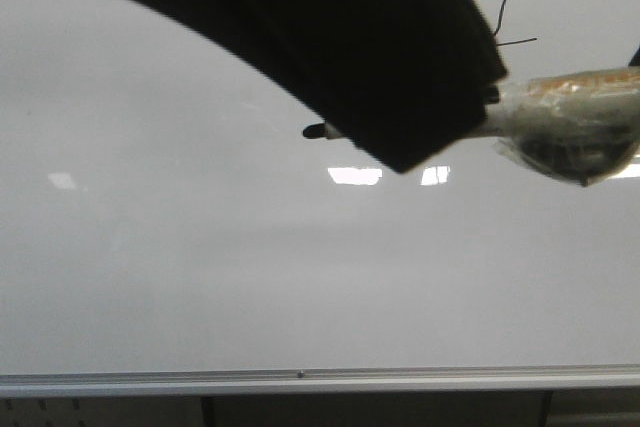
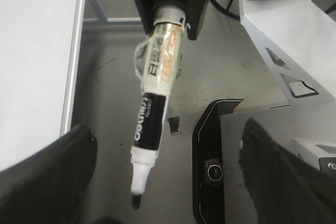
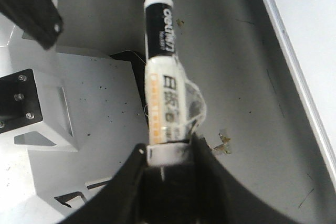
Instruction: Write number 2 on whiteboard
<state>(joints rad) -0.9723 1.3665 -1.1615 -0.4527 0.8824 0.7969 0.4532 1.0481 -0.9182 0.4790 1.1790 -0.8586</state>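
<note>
The whiteboard fills the front view, with a silver rail along its lower edge. A thin black number 2 shows at the upper right, partly hidden by the dark bulk of my left arm. A black-and-white marker, wrapped in clear tape, lies level in front of the board with its uncapped tip pointing left, away from the 2. My right gripper is shut on the marker's rear end. My left gripper is open and empty, its fingers either side of the marker without touching it.
Below the arms is grey floor with the white metal robot base and a black camera housing. The base also shows in the right wrist view. The board's edge runs along one side of each wrist view. Bright rectangular reflections lie on the board.
</note>
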